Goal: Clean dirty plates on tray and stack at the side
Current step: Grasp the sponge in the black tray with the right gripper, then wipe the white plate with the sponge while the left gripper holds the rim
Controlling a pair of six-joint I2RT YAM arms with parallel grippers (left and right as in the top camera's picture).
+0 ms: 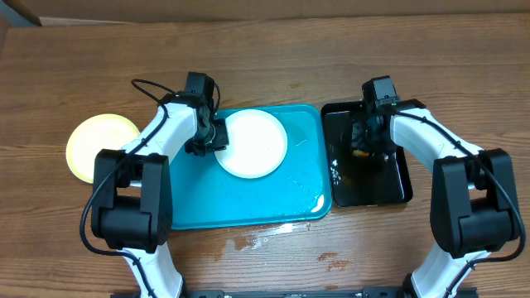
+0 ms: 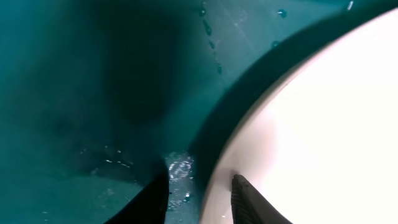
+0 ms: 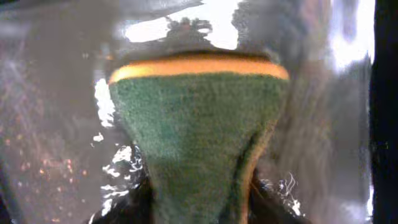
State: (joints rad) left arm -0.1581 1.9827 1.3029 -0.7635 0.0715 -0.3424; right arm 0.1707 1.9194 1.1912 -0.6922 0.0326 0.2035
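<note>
- Yellow plate (image 1: 101, 146) already aside, beyond your left gripper (image 2: 200, 173).
- White plate (image 1: 252, 142) on tray (image 1: 240, 207): rim between its jaws, clamping unclear.
- Right gripper (image 3: 199, 205) clamps sponge (image 3: 199, 124); scrubbing remains.

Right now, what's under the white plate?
The wet blue tray shows around the white plate. The plate covers whatever lies directly beneath it, so another plate there can't be ruled out.
</note>
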